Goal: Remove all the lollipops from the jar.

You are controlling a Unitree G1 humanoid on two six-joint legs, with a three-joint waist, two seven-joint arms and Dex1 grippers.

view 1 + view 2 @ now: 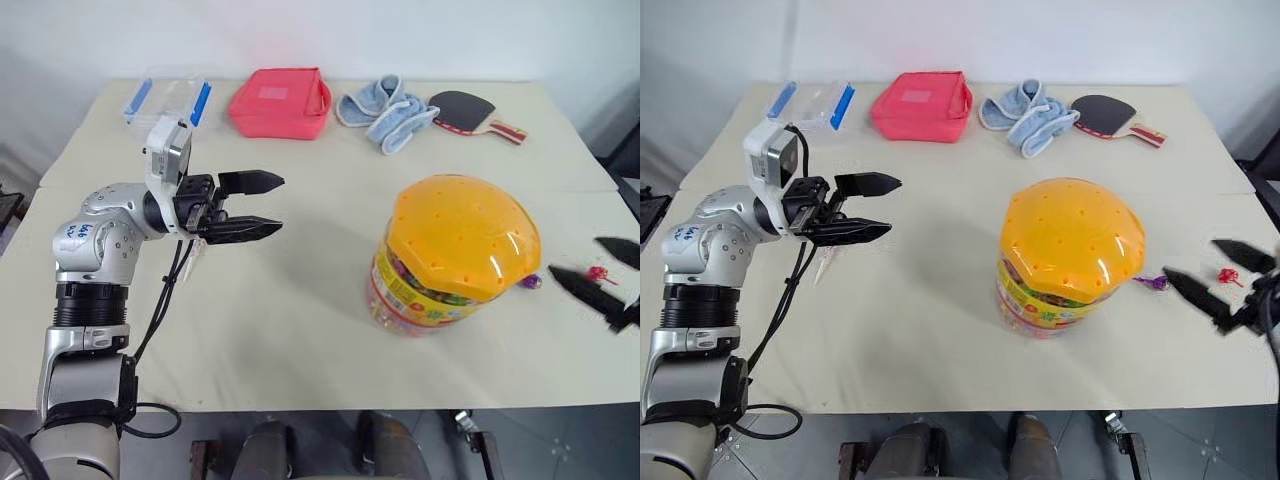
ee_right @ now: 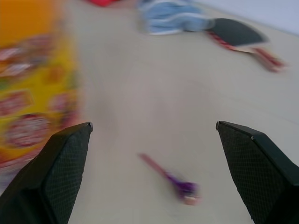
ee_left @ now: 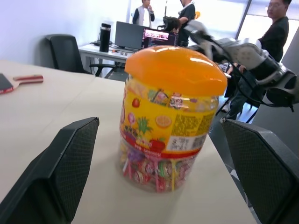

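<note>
The jar (image 1: 455,255) stands upright near the table's (image 1: 300,330) front right, orange lid (image 1: 462,232) on top. Just right of it lie a purple lollipop (image 1: 1154,283) and, further right, a red lollipop (image 1: 1229,275). My right wrist view shows the purple one's stick slanting away from the candy head toward the jar. My right gripper (image 1: 1225,282) hovers above them, jaws wide and empty. My left gripper (image 1: 255,205), also wide open and empty, points level at the jar from well left.
</note>
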